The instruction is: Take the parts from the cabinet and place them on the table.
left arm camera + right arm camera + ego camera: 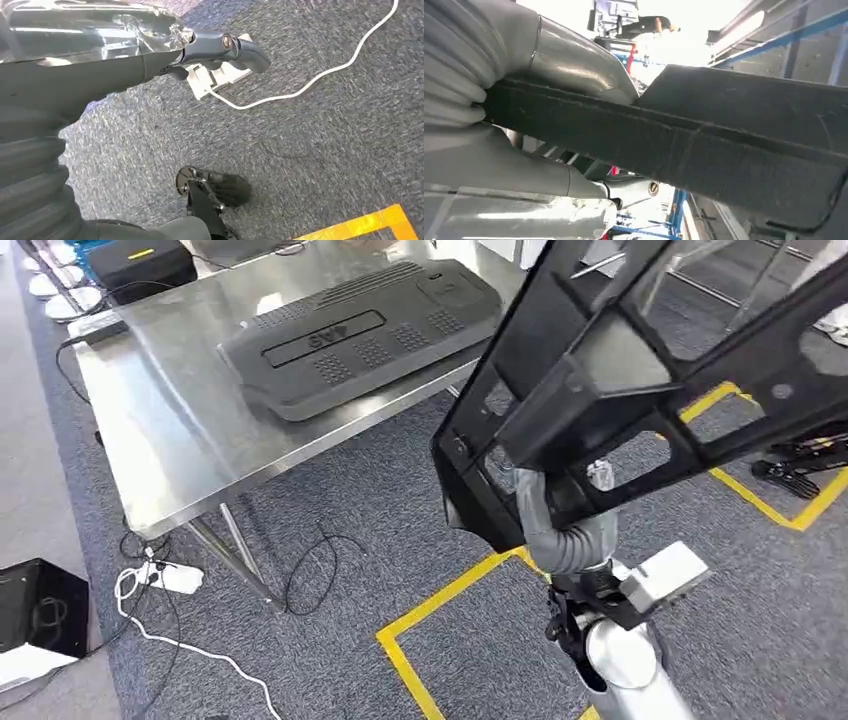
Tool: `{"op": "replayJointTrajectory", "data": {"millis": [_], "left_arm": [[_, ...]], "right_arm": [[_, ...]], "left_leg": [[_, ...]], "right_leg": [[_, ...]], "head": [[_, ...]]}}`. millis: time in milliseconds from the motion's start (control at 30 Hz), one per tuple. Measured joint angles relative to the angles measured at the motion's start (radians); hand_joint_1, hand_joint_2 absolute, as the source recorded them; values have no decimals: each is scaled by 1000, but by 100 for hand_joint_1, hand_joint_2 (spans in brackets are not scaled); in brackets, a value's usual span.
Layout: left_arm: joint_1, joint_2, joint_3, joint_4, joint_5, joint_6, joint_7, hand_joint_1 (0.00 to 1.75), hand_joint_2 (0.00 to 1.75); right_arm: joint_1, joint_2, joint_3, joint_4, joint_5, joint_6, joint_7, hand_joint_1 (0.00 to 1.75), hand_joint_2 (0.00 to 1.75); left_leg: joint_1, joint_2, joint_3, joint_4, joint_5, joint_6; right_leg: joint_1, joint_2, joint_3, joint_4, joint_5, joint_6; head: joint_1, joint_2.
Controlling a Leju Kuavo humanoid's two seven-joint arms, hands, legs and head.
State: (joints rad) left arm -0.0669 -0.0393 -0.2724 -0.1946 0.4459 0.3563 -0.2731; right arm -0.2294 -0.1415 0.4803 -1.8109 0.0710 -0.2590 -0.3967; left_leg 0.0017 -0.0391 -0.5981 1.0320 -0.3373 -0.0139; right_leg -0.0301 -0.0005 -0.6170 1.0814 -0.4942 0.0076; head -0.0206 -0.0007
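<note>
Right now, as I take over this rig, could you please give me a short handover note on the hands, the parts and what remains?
Right hand: grips a large black frame part, held up in the air to the right of the steel table.
Left hand: hangs over the carpet, holds nothing; fingers extended.
On the table: one dark grey panel part, lying flat.
Done: one part delivered, a second picked up.
Left: set the frame part on the table, probably on the bare area beside the panel.
</note>
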Motion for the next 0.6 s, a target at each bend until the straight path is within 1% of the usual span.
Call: {"op": "replayJointTrajectory", "data": {"millis": [33,67,100,133,167,200,233,267,300,333,367,400,433,467,500,533,567,600], "left_arm": [[-3,1,0,0,1,-2,0,0,175],[-2,1,0,0,1,-8,3,0,175],[-1,1,0,0,2,-12,6,0,175],[1,0,-1,0,2,-18,8,0,175],[2,0,-1,0,2,-18,10,0,175],[2,0,-2,0,2,-18,10,0,175],[0,0,-2,0,2,-19,10,0,175],[-2,0,-2,0,2,-19,10,0,175],[-2,0,-2,0,2,-19,10,0,175],[-1,0,-2,0,2,-21,10,0,175],[1,0,-2,0,1,-23,10,0,175],[1,0,-2,0,0,-25,11,0,175],[1,0,-2,0,0,-26,11,0,175],[1,0,-2,0,0,-27,11,0,175],[0,0,-2,0,0,-28,11,0,175],[0,0,-3,0,0,-28,12,0,175],[0,0,-3,0,1,-28,13,0,175],[0,0,-3,0,1,-28,13,0,175]], "right_arm": [[2,0,-3,2,-5,2,-3,175,175],[4,0,-5,2,-8,4,-8,175,175],[7,-1,-9,2,-11,5,-9,175,175],[8,-2,-13,2,-11,5,-9,175,175],[7,-1,-15,2,-13,5,-9,175,175],[4,-1,-16,2,-14,5,-9,175,175],[4,-1,-16,2,-15,5,-9,175,175],[4,-1,-16,2,-15,5,-9,175,175],[5,-1,-16,2,-15,5,-9,175,175],[5,-1,-17,2,-16,5,-9,175,175],[5,-1,-17,2,-15,5,-9,175,175],[5,-1,-18,2,-16,5,-9,175,175],[5,-1,-18,2,-16,5,-9,175,175],[4,-1,-18,2,-16,5,-9,175,175],[4,-1,-18,2,-16,5,-9,175,175],[5,-1,-19,2,-16,5,-10,175,175],[5,-1,-19,2,-17,6,-10,175,175],[5,-1,-19,2,-17,6,-10,175,175]], "left_leg": [[-8,-1,-13,20,-9,-9],[-6,-2,-20,24,-10,-11],[-6,-2,-20,23,-9,-12],[-6,-2,-20,23,-8,-15],[-4,-2,-20,30,-11,-18],[-2,5,-21,47,-23,-24],[-1,19,-39,88,-51,-31],[2,25,-71,158,-89,-36],[3,29,-107,234,-124,-39],[4,31,-139,301,-147,-40],[4,31,-158,337,-150,-38],[4,31,-153,322,-131,-34],[1,31,-124,260,-90,-25],[-5,31,-82,173,-44,-12],[-15,33,-37,76,-3,4],[-20,44,-19,33,-12,16],[-23,51,-18,21,-6,18],[-26,49,-18,19,-7,19]], "right_leg": [[2,12,5,-10,-19,0],[3,12,-3,-1,-20,-14],[5,11,-4,0,-21,-19],[8,11,-5,0,-21,-24],[4,9,-3,-5,-18,-32],[5,8,-1,-6,-17,-36],[5,5,0,-6,-17,-39],[7,3,0,-6,-17,-42],[7,0,-1,-6,-18,-43],[8,-3,-1,-6,-19,-44],[9,-4,0,-6,-20,-45],[11,-5,1,-6,-20,-46],[14,-5,3,-6,-21,-46],[15,-5,5,-6,-21,-46],[15,-6,8,-9,-22,-47],[14,-8,9,-12,-21,-45],[12,-9,8,-14,-19,-42],[7,-13,8,-17,-19,-35]], "head": [[7,0],[9,0],[-1,0],[-5,0],[-6,0],[-4,0],[-19,0],[-24,0],[-30,0],[-35,0],[-42,0],[-48,0],[-53,0],[-55,0],[-54,0],[-53,0],[-51,0],[-53,0]]}}
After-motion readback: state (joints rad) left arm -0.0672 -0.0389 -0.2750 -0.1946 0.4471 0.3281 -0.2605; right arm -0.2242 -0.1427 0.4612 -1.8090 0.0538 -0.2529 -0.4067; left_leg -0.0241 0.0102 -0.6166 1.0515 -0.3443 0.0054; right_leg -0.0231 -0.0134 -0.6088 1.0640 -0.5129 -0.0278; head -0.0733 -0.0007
